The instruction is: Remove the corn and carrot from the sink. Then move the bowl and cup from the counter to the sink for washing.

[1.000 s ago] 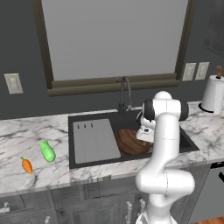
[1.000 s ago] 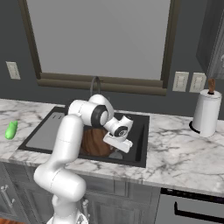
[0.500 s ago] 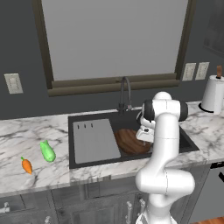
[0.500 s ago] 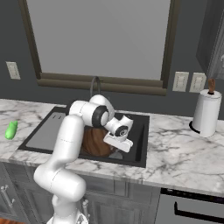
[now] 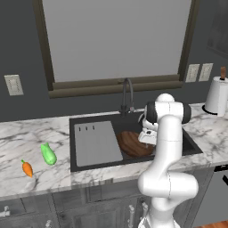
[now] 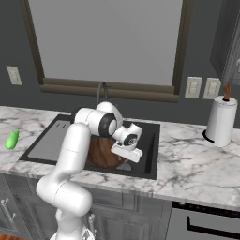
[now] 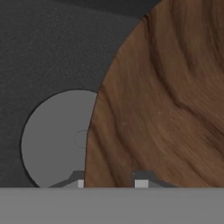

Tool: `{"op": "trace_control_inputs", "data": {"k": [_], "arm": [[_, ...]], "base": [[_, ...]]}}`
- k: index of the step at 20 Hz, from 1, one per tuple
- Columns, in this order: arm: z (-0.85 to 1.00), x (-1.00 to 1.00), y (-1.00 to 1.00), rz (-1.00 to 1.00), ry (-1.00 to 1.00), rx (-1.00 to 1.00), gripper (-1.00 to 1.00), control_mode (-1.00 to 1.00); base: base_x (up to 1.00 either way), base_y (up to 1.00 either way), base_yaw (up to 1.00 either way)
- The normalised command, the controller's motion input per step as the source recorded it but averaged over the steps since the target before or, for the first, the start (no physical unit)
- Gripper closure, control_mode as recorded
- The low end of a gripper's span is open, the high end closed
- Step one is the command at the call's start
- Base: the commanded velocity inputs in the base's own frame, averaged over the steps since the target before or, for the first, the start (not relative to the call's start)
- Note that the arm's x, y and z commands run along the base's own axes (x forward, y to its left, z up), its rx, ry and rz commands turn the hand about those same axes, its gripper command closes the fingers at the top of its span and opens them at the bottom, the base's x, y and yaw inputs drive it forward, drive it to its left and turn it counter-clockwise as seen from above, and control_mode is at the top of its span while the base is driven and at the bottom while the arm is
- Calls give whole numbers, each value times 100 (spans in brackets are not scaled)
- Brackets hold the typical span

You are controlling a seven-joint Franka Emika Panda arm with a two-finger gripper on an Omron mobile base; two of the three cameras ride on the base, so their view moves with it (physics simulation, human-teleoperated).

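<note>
The bowl (image 5: 133, 143) lies in the sink (image 5: 187, 141), its rim between the claw's (image 7: 109, 183) slightly parted tips. Whether they grip it I cannot tell. The corn (image 5: 48, 153) lies near the tabletop's (image 5: 26, 138) left front, long axis front-to-back.

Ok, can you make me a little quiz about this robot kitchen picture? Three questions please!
1. True or false: the bowl is lying in the sink.
2. Which thing lies nearer the sink: A) the carrot or B) the corn?
3. Fill in: the white paper towel roll stands on the ______.

Key:
1. True. The brown wooden bowl is in the black basin, beside the grey drainboard.
2. B, the corn.
3. The counter, to the right of the sink.
</note>
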Motion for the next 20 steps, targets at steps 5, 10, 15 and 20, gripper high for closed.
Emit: {"op": "trace_control_inputs", "data": {"k": [5, 10, 15, 20], "arm": [[6, 23, 0, 0, 0, -2, 100, -100], [17, 19, -2, 0, 0, 0, 100, -100], [12, 7, 0, 0, 0, 0, 100, -100], [2, -1, 2, -1, 0, 0, -100, -100]], "base": [[0, 0, 0], [0, 0, 0], [0, 0, 0], [0, 0, 0]]}}
